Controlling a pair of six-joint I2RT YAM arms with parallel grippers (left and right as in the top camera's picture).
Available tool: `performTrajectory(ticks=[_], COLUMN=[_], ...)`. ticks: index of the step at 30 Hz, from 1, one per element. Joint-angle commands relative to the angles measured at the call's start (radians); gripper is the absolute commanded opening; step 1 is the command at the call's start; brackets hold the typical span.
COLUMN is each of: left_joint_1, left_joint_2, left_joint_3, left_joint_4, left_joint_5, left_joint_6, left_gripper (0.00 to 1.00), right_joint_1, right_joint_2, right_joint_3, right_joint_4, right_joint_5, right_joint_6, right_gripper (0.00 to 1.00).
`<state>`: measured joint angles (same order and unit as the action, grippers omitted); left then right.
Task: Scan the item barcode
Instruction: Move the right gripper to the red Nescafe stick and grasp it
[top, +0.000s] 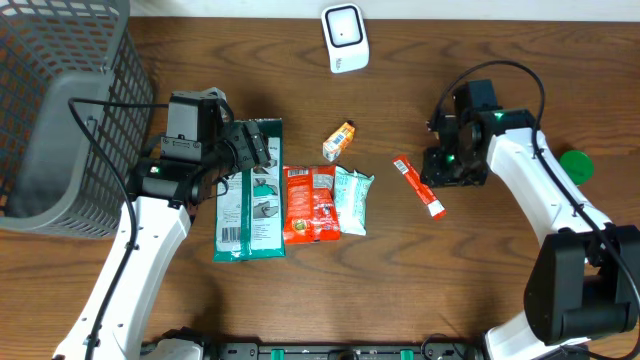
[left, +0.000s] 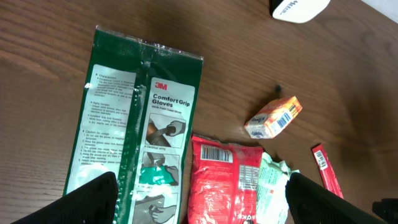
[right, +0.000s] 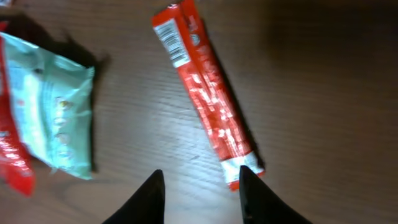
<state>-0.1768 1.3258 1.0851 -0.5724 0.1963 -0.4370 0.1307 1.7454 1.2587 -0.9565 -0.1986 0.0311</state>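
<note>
1 red stick packet (right: 208, 99), end beside parted right hand (right: 200, 177), left hand (left: 202, 186) parted

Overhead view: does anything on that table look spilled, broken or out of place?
Nothing spilled or torn. The green glove pack, red pouch and pale pouch lie side by side; the red stick pack and small orange box lie slanted, apart from them.

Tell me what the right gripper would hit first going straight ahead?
Likely the long red stick packet, whose end lies at the right gripper; otherwise the brown wooden table. Depth is unclear.
</note>
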Motion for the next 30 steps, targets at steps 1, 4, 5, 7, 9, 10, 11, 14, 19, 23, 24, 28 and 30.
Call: performTrajectory(ticks=[1, 4, 5, 7, 9, 10, 11, 14, 19, 23, 24, 28, 30], left_joint_1=[0.003, 0.003, 0.003, 0.003, 0.003, 0.003, 0.003, 0.003, 0.003, 0.003, 0.003, 0.003, 0.003], left_joint_2=[0.001, 0.001, 0.001, 0.001, 0.001, 0.001, 0.001, 0.001, 0.001, 0.001, 0.001, 0.001, 0.001], left_joint_3=[0.007, 0.007, 0.007, 0.007, 0.007, 0.007, 0.007, 0.007, 0.007, 0.007, 0.007, 0.007, 0.007], left_joint_4=[0.0, 0.0, 0.0, 0.0, 0.0, 0.0, 0.0, 0.0, 0.0, 0.0, 0.0, 0.0, 0.0], left_joint_5=[-0.003, -0.003, -0.003, -0.003, -0.003, -0.003, -0.003, -0.003, -0.003, -0.003, -0.003, -0.003, -0.003], left_joint_6=[0.017, 0.017, 0.017, 0.017, 0.017, 0.017, 0.017, 0.017, 0.017, 0.017, 0.017, 0.017, 0.017], left_gripper=[0.86, 0.87, 0.86, 0.86, 0.86, 0.86, 0.86, 0.86, 0.86, 0.86, 0.86, 0.86, 0.86], right_joint_1=[-0.021, -0.022, -0.02, -0.018, -0.018, -0.018, -0.018, -0.018, -0.018, -0.018, -0.018, -0.018, -0.018], right_joint_2=[0.009, 0.009, 0.009, 0.009, 0.009, 0.009, 0.009, 0.009, 0.009, 0.009, 0.009, 0.009, 0.008], right_joint_3=[-0.054, -0.101, -0.119, -0.153, -0.189, -0.204, -0.219, -0.266, -0.323, -0.364, -0.373, -0.389, -0.379], right_joint_4=[0.043, 0.105, 0.129, 0.167, 0.208, 0.227, 0.244, 0.298, 0.365, 0.391, 0.397, 0.403, 0.399], right_joint_5=[0.085, 0.089, 0.089, 0.089, 0.089, 0.089, 0.089, 0.089, 0.089, 0.089, 0.089, 0.089, 0.089], right_joint_6=[-0.045, -0.065, -0.066, -0.073, -0.086, -0.086, -0.086, -0.086, -0.086, -0.085, -0.085, -0.086, -0.086], right_gripper=[0.33, 0.33, 0.33, 0.33, 0.34, 0.33, 0.32, 0.31, 0.25, 0.25, 0.26, 0.32, 0.33])
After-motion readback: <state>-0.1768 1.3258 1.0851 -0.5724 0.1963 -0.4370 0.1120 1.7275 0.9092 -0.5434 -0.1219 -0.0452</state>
